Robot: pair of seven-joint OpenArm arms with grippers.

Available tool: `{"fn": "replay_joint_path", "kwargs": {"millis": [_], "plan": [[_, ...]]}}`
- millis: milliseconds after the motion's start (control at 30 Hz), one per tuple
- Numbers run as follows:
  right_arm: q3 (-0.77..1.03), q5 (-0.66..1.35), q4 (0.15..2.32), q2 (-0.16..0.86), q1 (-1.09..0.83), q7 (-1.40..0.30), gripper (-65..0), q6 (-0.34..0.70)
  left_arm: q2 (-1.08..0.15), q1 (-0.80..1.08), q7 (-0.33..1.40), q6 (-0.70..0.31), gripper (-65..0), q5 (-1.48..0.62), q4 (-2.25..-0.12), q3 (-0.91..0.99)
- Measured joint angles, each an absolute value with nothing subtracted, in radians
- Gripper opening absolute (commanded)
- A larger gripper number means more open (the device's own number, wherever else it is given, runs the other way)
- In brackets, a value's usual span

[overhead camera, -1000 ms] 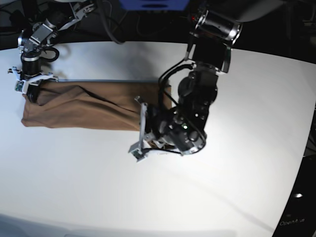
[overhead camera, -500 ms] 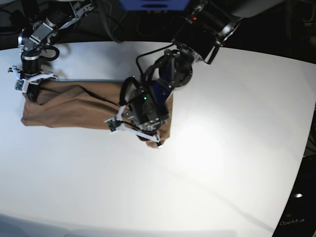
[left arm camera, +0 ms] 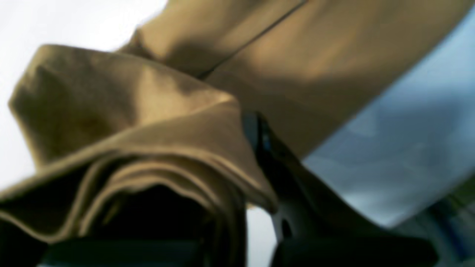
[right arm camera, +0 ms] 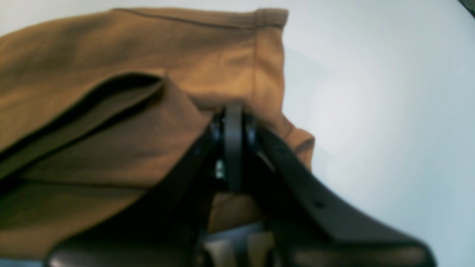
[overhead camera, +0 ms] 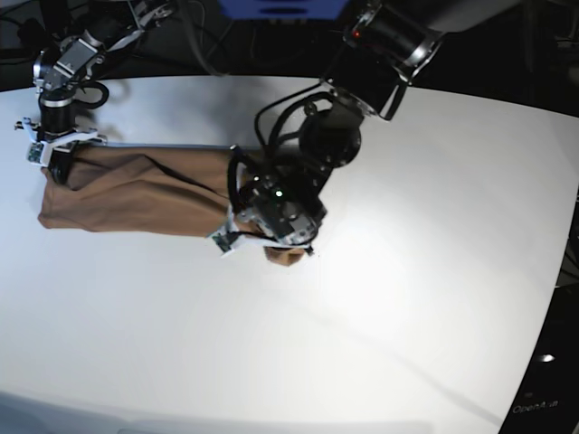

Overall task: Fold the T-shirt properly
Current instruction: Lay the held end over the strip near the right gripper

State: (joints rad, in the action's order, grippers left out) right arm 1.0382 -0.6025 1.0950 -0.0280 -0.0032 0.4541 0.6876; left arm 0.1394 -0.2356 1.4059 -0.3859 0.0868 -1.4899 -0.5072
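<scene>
The left gripper (overhead camera: 276,246) is closed on a bunch of the T-shirt (overhead camera: 145,194); in the left wrist view several layers of the brown cloth (left arm camera: 148,155) hang folded over its dark finger (left arm camera: 259,137). Compared with a second ago, this gripper has travelled with its end of the cloth toward the far-left corner of the table (overhead camera: 407,316), so that end is no longer stretched flat but lifted and doubled back. A small lump of cloth shows just under the gripper on the near side. I judge that the cross fold has begun: the carried end is brought over the long strip toward the other end.

The right gripper (overhead camera: 56,161) is also closed, with its thin fingers (right arm camera: 233,148) pinched on the cloth near the hem corner, as the right wrist view shows. It has stayed at the same place near the far-left edge of the table, holding that end as an anchor.

Between the two grippers the T-shirt lies as a long narrow band on the table, parallel to the far edge, with one dark crease running across it. The rest of the white table is bare.
</scene>
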Motion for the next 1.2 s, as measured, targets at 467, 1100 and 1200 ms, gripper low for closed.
{"fn": "replay_joint_path", "kwargs": {"millis": [467,1100,1200], "plan": [[1.038,-0.602,1.095,-0.028,-0.003,0.454,-64.3,0.688,0.142,-0.238,1.308,0.124,-61.8,-0.463,-1.497,-0.364],[1.038,-0.602,1.095,-0.028,-0.004,0.455,-64.3,0.688,0.087,-0.168,1.17,0.154,-61.8,-0.544,-1.493,-0.371],[1.038,-0.602,1.095,-0.028,-0.006,0.458,-64.3,0.688,0.089,-0.167,1.182,0.154,-61.8,-0.545,-1.493,-0.372]]}}
